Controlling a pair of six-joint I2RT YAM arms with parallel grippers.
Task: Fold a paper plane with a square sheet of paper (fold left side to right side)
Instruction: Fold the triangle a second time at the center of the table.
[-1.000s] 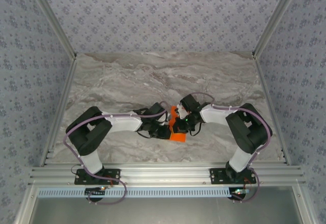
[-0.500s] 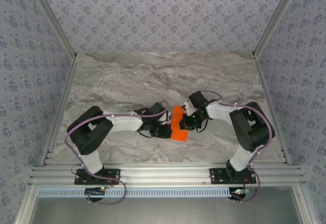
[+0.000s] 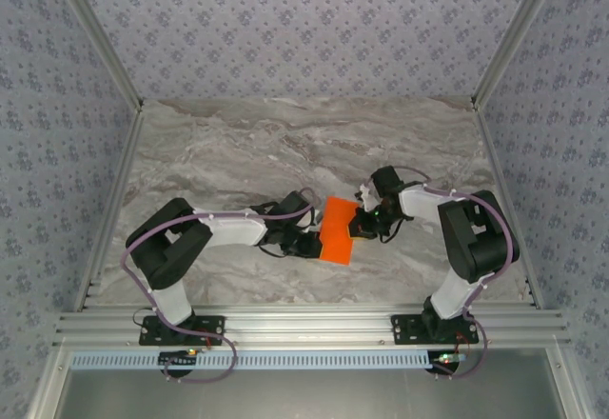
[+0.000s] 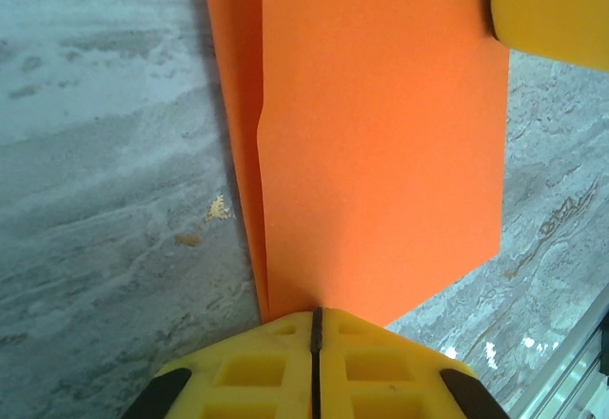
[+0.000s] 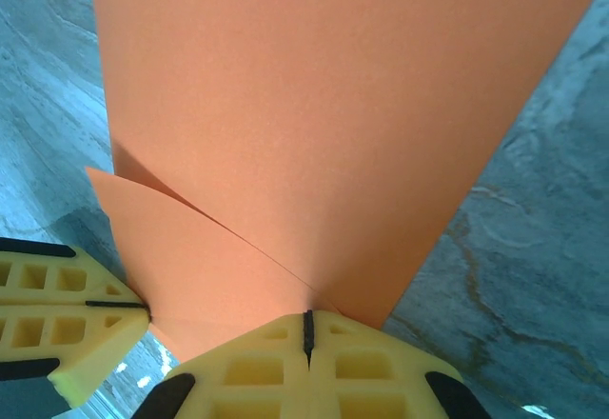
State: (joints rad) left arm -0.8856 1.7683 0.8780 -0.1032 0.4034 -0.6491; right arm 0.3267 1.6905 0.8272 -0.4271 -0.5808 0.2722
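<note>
My left gripper (image 4: pixel 316 319) keeps the thin bright orange paper sheet (image 3: pixel 335 233) in place at its left edge and my shut right gripper slides over it toward the right edge, pressing the fold; dragging the paper could tear it or skew the crease.

square sheet of paper (image 4: pixel 381 143): no text or number can be read.
surface (image 3: pixel 238 152): no label or sign can be read.
patterned walls (image 3: pixel 304 29): no lettering can be read.

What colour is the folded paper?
The paper is bright orange, clearest in the left wrist view.
</note>
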